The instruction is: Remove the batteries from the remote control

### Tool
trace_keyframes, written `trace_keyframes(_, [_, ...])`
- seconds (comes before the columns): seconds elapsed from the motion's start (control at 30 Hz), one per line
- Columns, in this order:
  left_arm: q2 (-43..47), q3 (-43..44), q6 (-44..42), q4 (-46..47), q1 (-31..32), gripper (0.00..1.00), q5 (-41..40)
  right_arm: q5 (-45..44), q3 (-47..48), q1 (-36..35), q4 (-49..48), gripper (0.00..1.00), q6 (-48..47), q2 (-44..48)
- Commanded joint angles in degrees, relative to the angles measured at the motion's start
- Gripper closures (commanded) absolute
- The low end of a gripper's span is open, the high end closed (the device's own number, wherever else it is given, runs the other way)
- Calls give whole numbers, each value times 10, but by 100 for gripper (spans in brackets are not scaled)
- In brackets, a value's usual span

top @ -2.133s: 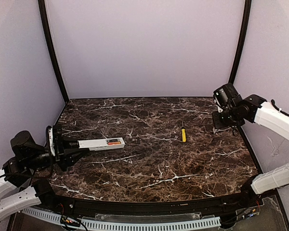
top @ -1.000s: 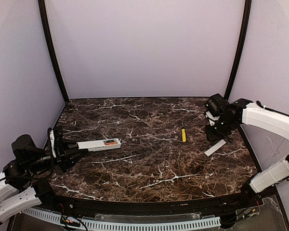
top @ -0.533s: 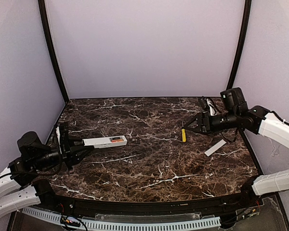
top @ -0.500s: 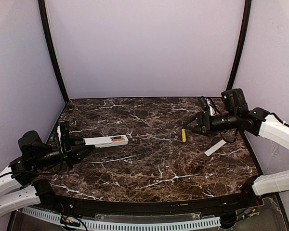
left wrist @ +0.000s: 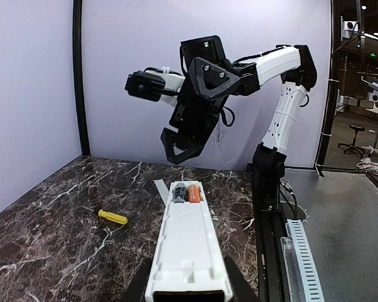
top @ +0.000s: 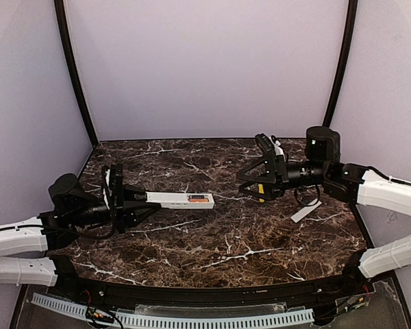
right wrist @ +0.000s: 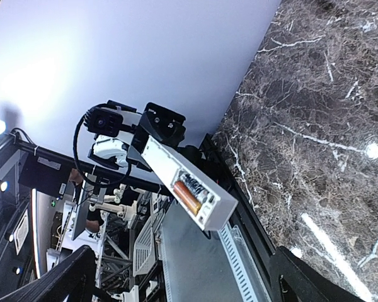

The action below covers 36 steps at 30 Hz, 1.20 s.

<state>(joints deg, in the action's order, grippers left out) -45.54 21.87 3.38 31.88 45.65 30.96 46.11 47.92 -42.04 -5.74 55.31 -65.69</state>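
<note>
- Top external view: the left hand [top: 142, 204] is clamped narrow on the remote control [top: 181, 200] at the end away from the bay; it carries the bar level, clear of the worktop [top: 219, 255], far end pushed toward the middle; I read this as offering the bay to the other arm
- left wrist view: the bay faces up at that far end with no cover on it; the batteries [left wrist: 189, 194] sit inside, one orange-red cell beside a darker part; how many cells there are I cannot tell
- the right hand [top: 252, 171] hangs in the air, fingers spread wide with nothing between them; it points at the remote's open end but is well apart from it; the wide spread probably readies it to close on a cell
- the screwdriver [left wrist: 113, 217] lies on the worktop near the right hand; the cover strip [top: 306, 211] lies farther right, near the edge; both are off the line between the hands
- nothing blocks the way to the bay; the cells sit recessed, so broad fingers may struggle; the remote is held at one end only, so a push could tip it
</note>
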Motion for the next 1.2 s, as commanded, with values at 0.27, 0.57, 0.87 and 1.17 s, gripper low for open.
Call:
trace_keyframes(0.27, [-70,54,-38,132,36,100,49,15,-22,-43,-109,4,100,-37])
trace_keyframes(0.57, [-91,61,-54,150,39,100,46,29,-19,-74,-166,12,128,-66])
trace_keyframes(0.87, [-102,63,-62,156,42,100,41,30,-18,-87,-184,37,134,-71])
trace_keyframes(1.17, [-103,62,-66,150,43,100,39,31,-15,-92,-189,64,133,-73])
